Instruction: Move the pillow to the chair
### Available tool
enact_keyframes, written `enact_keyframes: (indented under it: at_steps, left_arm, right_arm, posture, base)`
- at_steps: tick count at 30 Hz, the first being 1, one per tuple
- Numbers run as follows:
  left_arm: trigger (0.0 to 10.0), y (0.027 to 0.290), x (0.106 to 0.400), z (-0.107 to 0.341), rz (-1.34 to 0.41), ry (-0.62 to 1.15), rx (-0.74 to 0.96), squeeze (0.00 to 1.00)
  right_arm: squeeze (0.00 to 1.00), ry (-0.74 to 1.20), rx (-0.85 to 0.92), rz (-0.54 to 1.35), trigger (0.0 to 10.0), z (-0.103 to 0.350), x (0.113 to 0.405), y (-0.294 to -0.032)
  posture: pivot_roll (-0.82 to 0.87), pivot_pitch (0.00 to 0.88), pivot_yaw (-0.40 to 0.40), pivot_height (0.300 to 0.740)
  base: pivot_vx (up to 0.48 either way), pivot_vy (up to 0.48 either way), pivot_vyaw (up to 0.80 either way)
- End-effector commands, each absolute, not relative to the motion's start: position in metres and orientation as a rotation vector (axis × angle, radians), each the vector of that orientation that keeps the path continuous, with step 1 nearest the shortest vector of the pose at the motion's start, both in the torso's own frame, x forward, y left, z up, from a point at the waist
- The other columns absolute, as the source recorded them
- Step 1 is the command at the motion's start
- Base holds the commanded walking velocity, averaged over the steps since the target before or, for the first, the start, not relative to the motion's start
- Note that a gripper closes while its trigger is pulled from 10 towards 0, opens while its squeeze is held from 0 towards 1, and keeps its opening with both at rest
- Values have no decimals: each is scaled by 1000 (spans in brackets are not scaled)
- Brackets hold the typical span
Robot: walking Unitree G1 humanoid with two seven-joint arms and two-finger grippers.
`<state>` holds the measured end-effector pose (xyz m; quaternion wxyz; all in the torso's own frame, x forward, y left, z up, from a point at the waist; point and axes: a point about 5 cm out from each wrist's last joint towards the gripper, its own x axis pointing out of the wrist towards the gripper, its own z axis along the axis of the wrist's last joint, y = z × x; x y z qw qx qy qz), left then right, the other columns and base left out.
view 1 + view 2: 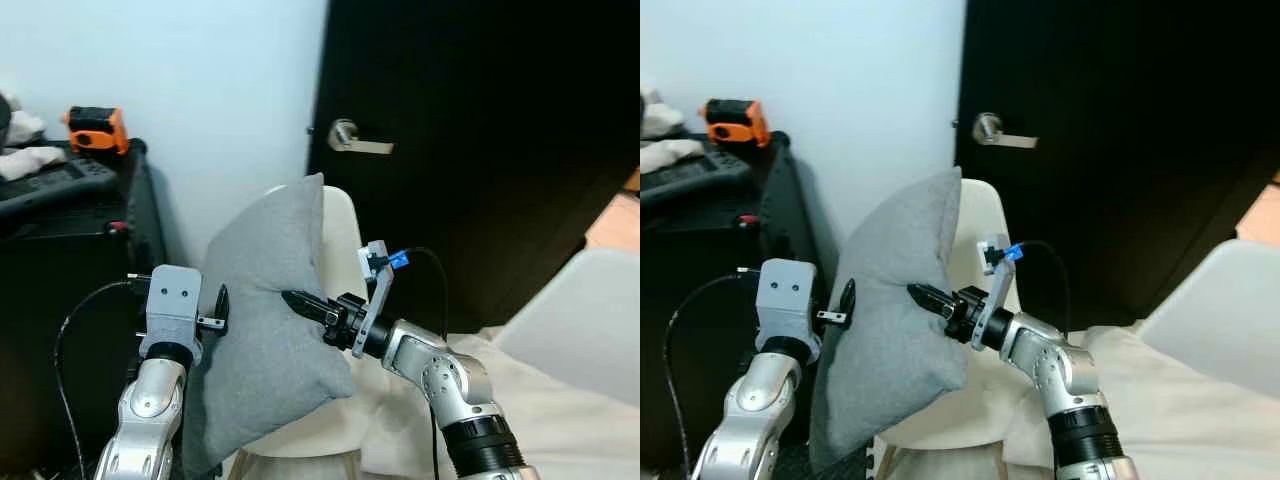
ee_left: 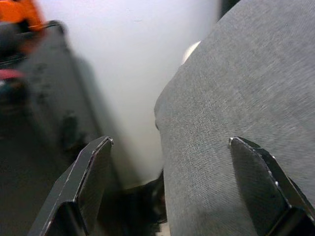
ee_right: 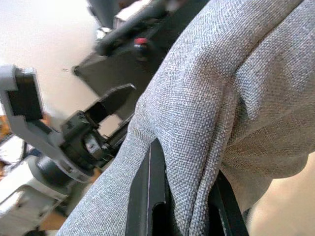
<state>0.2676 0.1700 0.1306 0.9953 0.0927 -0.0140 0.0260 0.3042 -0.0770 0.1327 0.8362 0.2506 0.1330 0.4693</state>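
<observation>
While the right tool (image 1: 300,300) pinches it, the grey pillow (image 1: 265,330) bunches, left tool (image 2: 170,189) spread.

White wall (image 1: 200,90), apparently black door (image 1: 480,130)

1. A fold of the grey pillow (image 3: 211,98) is pinched between the two black fingers (image 3: 150,196) of the right gripper (image 3: 184,206), with fabric bunched over them.
2. The woven cloth is seen running diagonally across most of the frame.
3. Beyond the pillow's edge, the left gripper (image 3: 106,110) is seen with one black finger pointing toward the fabric, mounted on a grey wrist block (image 3: 22,105).
4. A dark object with a small red button (image 3: 141,43) is seen behind, against a pale wall (image 3: 49,34).
</observation>
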Motion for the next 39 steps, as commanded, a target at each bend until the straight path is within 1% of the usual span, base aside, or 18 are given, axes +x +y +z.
enact_keyframes:
  at_steps: [1, 8, 15, 16, 17, 18, 20, 21, 22, 24, 28, 32, 39]
  left_arm:
    - [10000, 166, 268, 128, 38, -7, 178, 0]
    - [10000, 164, 267, 128, -27, 8, 148, 0]
    - [10000, 163, 265, 135, -66, -14, 219, 0]
    - [10000, 166, 266, 138, -51, -24, 257, 0]
    - [10000, 166, 266, 138, -51, -24, 257, 0]
    - [10000, 170, 267, 143, -27, -42, 305, 0]
    - [10000, 171, 268, 145, -19, -49, 321, 0]
    - [10000, 175, 268, 150, 2, -66, 331, 0]
    - [10000, 175, 268, 150, 2, -66, 331, 0]
    - [10000, 182, 268, 159, 42, -88, 336, 0]
    - [10000, 186, 266, 162, 62, -97, 330, 0]
    - [10000, 193, 264, 170, 91, -109, 337, 0]
    - [10000, 194, 261, 179, 97, -123, 361, 0]
  right_arm:
    - [0, 246, 513, 1009, 10000, 143, 307, -75]
    - [0, 236, 520, 894, 10000, 144, 317, -79]
    - [0, 226, 532, 748, 10000, 152, 336, -77]
    - [0, 239, 522, 704, 10000, 151, 342, -74]
    - [0, 239, 522, 704, 10000, 151, 342, -74]
    - [0, 251, 496, 633, 10000, 150, 350, -69]
    - [0, 251, 486, 605, 10000, 149, 353, -68]
    - [0, 247, 441, 545, 10000, 148, 357, -69]
    - [0, 247, 441, 545, 10000, 148, 357, -69]
    - [0, 263, 392, 428, 10000, 143, 364, -78]
    - [0, 272, 378, 371, 10000, 140, 365, -85]
    - [0, 330, 304, 231, 10000, 126, 368, -93]
    - [0, 454, 283, 131, 10000, 101, 364, -89]
  posture:
    - [26, 0, -128, 709]
    - [28, 0, -128, 679]
    - [34, 0, -129, 649]
    - [44, 0, -133, 644]
    - [44, 0, -133, 644]
    - [55, 0, -139, 634]
    - [55, 0, -139, 629]
    - [58, 0, -143, 619]
    - [58, 0, -143, 619]
    - [59, 0, -145, 599]
    - [55, 0, -139, 589]
    - [49, 0, -132, 569]
    - [64, 0, -130, 549]
  base:
    - [0, 0, 0]
    - [0, 0, 0]
    - [0, 0, 0]
    - [0, 0, 0]
    - [0, 0, 0]
    - [0, 0, 0]
    - [0, 0, 0]
    - [0, 0, 0]
    - [0, 0, 0]
    - [0, 0, 0]
    - [0, 0, 0]
    - [0, 0, 0]
    - [0, 0, 0]
